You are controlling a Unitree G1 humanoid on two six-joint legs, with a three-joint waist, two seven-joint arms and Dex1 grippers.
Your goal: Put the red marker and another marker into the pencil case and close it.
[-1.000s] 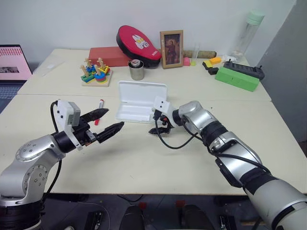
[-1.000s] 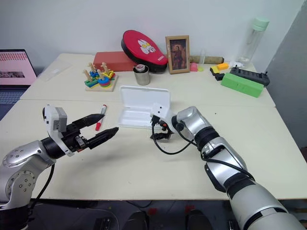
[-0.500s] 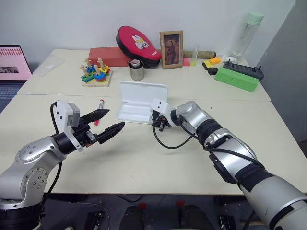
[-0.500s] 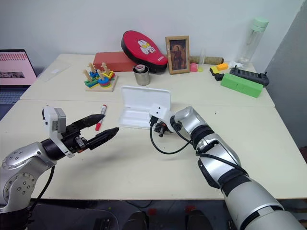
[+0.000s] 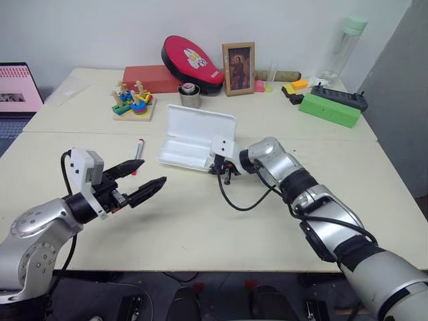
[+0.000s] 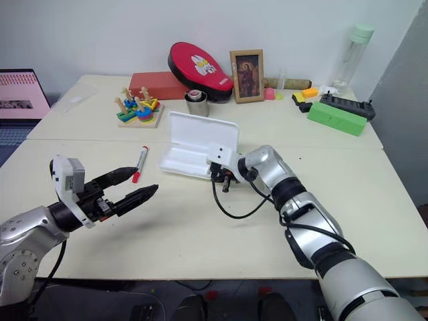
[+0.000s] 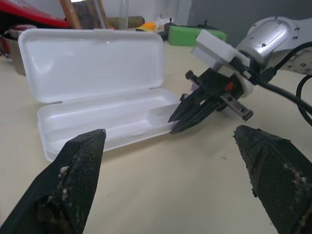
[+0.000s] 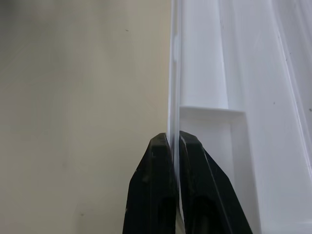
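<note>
- Head view: the open white pencil case [image 5: 190,140] lies lengthwise across the bench [image 5: 200,221], lid up. The right gripper [image 5: 219,168] pinches its near front edge. The red marker [image 5: 137,155] lies just beyond the left gripper [image 5: 142,182], the nearer hand, whose fingers are spread and empty.
- Left wrist view: both case compartments are bare.
- Right wrist view: black fingers [image 8: 158,195] clamp the thin white rim.

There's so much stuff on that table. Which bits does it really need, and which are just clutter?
Needed: pencil case, pinched at its rim by the right claw; red marker.
Clutter: stacking toy, metal cup, framed picture, green box, bottle.
</note>
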